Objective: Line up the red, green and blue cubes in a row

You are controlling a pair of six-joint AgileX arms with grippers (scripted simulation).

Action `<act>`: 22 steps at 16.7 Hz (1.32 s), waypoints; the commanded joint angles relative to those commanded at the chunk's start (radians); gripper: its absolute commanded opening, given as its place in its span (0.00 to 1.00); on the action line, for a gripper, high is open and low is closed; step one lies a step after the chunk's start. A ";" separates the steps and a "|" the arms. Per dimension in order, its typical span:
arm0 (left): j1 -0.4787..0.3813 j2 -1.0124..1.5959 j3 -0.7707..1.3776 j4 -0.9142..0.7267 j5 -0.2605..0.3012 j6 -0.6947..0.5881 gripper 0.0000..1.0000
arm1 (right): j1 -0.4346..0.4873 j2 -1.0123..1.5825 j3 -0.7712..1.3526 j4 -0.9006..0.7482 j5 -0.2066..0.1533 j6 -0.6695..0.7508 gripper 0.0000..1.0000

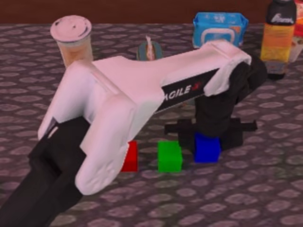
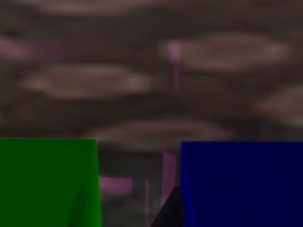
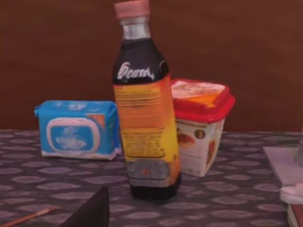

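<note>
The red cube (image 1: pixel 130 157), green cube (image 1: pixel 169 156) and blue cube (image 1: pixel 207 148) stand side by side on the patterned table, with the red one half hidden under my left arm. My left gripper (image 1: pixel 207 138) reaches across from the left and sits down over the blue cube, shut on it. In the left wrist view one dark fingertip (image 2: pixel 169 213) presses against the blue cube's (image 2: pixel 241 184) side, with the green cube (image 2: pixel 47 182) a small gap away. My right gripper (image 3: pixel 135 222) is out of the top view, parked at the right and facing the back of the table.
Along the back stand a pink-lidded cup (image 1: pixel 72 40), a small teal object (image 1: pixel 149 48), a blue wipes pack (image 1: pixel 219 27) and a dark bottle with an orange label (image 1: pixel 279 35). A red-lidded tub (image 3: pixel 201 123) sits behind the bottle.
</note>
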 joint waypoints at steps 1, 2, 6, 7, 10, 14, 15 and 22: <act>0.000 0.000 0.000 0.000 0.000 0.000 0.45 | 0.000 0.000 0.000 0.000 0.000 0.000 1.00; 0.000 0.000 0.000 0.000 0.000 0.000 0.53 | 0.000 0.000 0.000 0.000 0.000 0.000 1.00; 0.000 0.000 0.000 0.000 0.000 0.000 0.83 | 0.000 0.000 0.000 0.000 0.000 0.000 1.00; 0.000 0.000 0.000 0.000 0.000 0.000 0.90 | 0.000 0.000 0.000 0.000 0.000 0.000 1.00; 0.000 0.000 0.000 0.000 0.000 0.000 1.00 | 0.000 0.000 0.000 0.000 0.000 0.000 1.00; 0.000 0.000 0.000 0.000 0.000 0.000 1.00 | 0.000 0.000 0.000 0.000 0.000 0.000 1.00; 0.000 0.000 0.000 0.000 0.000 0.000 1.00 | 0.000 0.000 0.000 0.000 0.000 0.000 1.00; 0.008 0.010 0.117 -0.114 0.001 -0.003 1.00 | 0.000 0.000 0.000 0.000 0.000 0.000 1.00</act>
